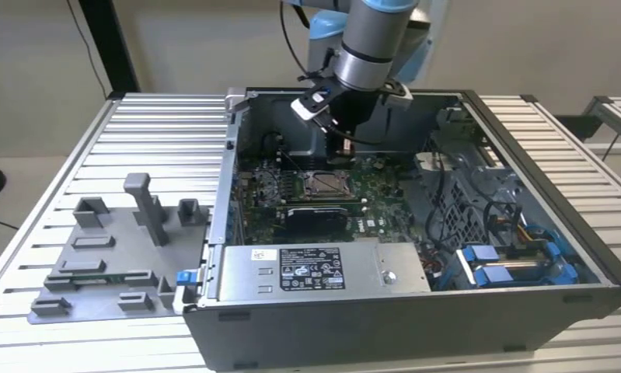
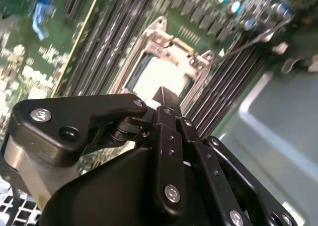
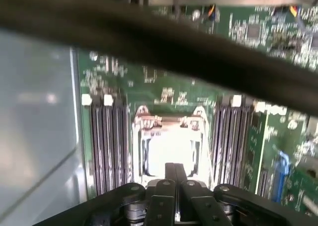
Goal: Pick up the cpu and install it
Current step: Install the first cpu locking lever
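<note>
Silvery cpu (image 3: 171,146) sits in socket (image 3: 144,122); judged light, fragile, edge-hold only. My jaws hang above it, closed, empty.

The cpu (image 3: 171,149) is gleaming silvery-white inside a dull metal socket frame (image 3: 169,120). The motherboard (image 1: 383,186) is showing green, striped with black memory slots (image 3: 107,146). The gripper (image 2: 163,94) is showing matte black with silvery screws (image 2: 172,192). The arm (image 1: 372,39) is showing silver-grey with pale blue. The case (image 1: 393,326) is looking dark grey, with blue clips (image 1: 497,268) near its corner on the exterior view's right. Grey fixture blocks (image 1: 113,249) are lying on the table's (image 1: 155,140) ribbed silver slats.
</note>
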Available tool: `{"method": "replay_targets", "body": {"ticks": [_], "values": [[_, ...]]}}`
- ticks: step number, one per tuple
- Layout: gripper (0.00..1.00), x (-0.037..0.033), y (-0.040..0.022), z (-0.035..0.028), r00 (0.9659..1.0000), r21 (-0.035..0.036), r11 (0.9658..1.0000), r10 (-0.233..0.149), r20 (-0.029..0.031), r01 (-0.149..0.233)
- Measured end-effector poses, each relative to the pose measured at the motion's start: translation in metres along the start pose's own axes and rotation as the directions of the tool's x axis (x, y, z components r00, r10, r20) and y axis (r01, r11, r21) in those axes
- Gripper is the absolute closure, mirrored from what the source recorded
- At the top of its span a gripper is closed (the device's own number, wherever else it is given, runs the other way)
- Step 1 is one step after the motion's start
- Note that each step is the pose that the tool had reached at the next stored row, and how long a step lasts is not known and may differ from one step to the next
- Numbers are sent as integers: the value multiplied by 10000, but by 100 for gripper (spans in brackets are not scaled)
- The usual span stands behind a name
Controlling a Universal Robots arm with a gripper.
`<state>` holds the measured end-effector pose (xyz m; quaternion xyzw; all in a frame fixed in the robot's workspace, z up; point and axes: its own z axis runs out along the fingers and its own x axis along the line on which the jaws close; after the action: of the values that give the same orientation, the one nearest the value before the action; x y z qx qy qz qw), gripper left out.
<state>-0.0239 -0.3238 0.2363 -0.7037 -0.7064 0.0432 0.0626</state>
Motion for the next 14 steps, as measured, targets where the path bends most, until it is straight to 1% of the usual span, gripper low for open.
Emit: {"method": "replay_targets", "body": {"ticks": [5,7,11,13,14], "values": [[100,37,-202,32,10000,-98,10000,-9,-36,9],[100,48,-281,47,10000,-150,9999,-13,-52,12],[100,54,-333,88,10000,-205,9998,-17,-71,16],[100,58,-361,119,10000,-255,9997,-20,-75,18],[100,59,-365,131,10000,-282,9996,-21,-78,19]]}}
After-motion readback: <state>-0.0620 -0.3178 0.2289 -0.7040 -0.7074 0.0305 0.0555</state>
